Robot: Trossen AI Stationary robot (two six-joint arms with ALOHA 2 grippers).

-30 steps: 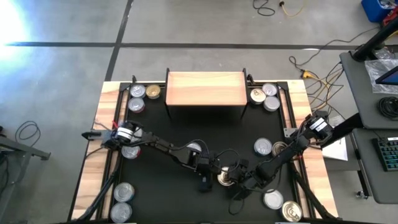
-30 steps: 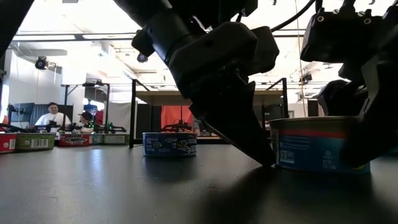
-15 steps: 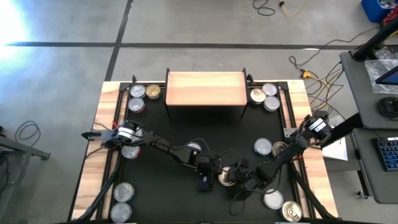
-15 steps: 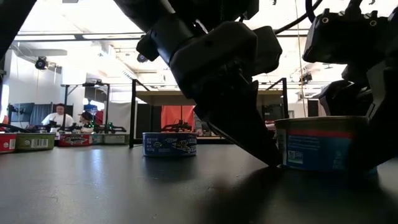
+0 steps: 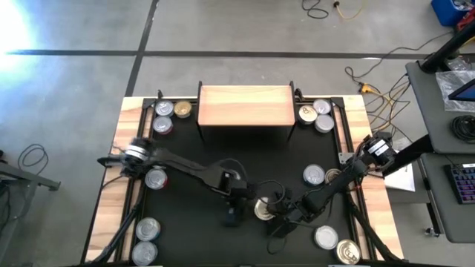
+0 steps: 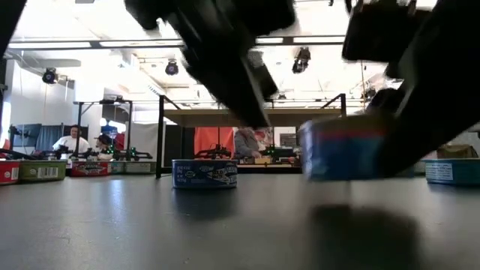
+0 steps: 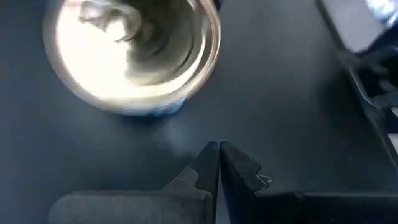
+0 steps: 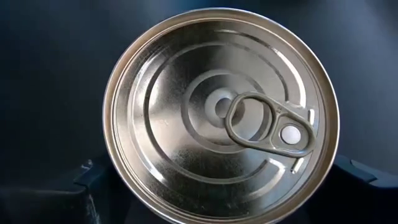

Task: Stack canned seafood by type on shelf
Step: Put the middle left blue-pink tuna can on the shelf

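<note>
Right wrist view: tin [image 8: 221,118] between jaws

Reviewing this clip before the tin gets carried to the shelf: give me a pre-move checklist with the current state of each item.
1. Right gripper straddles the tin, a finger on each side: ok.
2. Tin off the mat: ok, it seems lifted in the low view.
3. Firm grip: cannot tell.
4. Left gripper shut, apart from the tin: ok.
5. Shelf top bare for stacking: ok.
6. Tin type: cannot tell, label blurred; blue and red band.
</note>
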